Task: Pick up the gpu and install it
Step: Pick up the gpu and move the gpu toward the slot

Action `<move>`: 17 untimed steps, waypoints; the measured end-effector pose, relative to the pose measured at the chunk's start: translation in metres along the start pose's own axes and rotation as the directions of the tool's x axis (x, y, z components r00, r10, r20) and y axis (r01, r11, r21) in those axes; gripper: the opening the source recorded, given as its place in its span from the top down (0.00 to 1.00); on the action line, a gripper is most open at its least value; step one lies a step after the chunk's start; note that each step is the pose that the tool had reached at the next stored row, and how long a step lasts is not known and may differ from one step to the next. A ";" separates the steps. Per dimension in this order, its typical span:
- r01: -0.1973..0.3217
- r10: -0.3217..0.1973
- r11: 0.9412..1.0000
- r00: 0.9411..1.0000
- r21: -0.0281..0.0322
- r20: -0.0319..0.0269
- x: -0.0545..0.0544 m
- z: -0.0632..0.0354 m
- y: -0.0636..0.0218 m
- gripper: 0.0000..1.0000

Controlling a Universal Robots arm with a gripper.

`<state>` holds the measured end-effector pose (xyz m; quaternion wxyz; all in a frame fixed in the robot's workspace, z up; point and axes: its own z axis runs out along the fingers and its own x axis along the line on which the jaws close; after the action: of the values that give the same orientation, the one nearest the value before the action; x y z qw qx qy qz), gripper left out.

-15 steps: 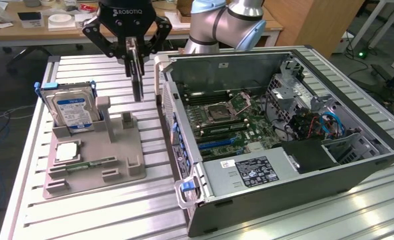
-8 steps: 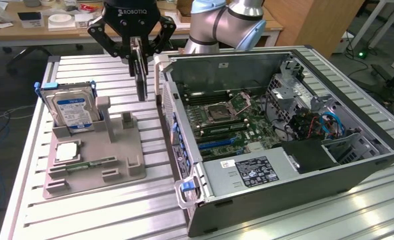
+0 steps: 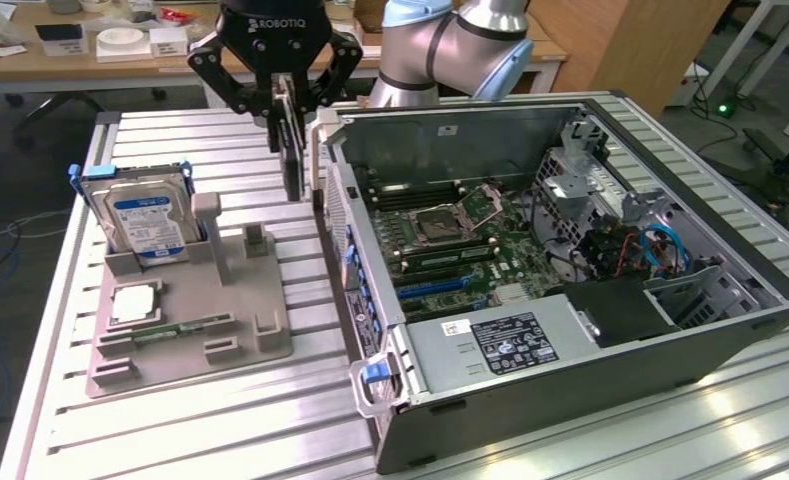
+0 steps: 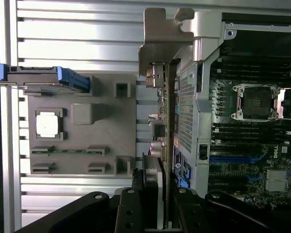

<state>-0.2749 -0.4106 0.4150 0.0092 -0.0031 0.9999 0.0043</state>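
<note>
My gripper (image 3: 285,105) is shut on the gpu (image 3: 291,150), a thin dark card that hangs edge-down in the air. The card hovers above the gap between the grey parts holder (image 3: 221,320) and the open computer case (image 3: 528,400), close to the case's near side wall. In the wrist view the gpu (image 4: 167,121) appears edge-on, with its silver bracket (image 4: 162,34) at the far end and my gripper (image 4: 165,194) clamped on its near end. The motherboard (image 3: 461,240) lies exposed inside the case.
On the parts holder stand a silver hard drive (image 3: 147,220) with a blue label, a CPU chip (image 3: 134,300) and a slim green memory stick (image 3: 194,325). A power supply (image 3: 501,345) fills the case's front. A cluttered desk (image 3: 101,50) stands behind.
</note>
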 end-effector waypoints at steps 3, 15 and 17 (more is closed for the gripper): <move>0.000 0.000 1.000 1.000 0.000 0.000 -0.003 0.0001 0.0000 0.72; 0.000 0.000 1.000 1.000 0.000 0.000 -0.017 0.0003 -0.0001 0.72; 0.000 0.000 1.000 1.000 0.000 0.000 -0.019 0.0003 -0.0001 0.72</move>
<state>-0.2563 -0.4106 0.4149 0.0092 -0.0031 0.9999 0.0043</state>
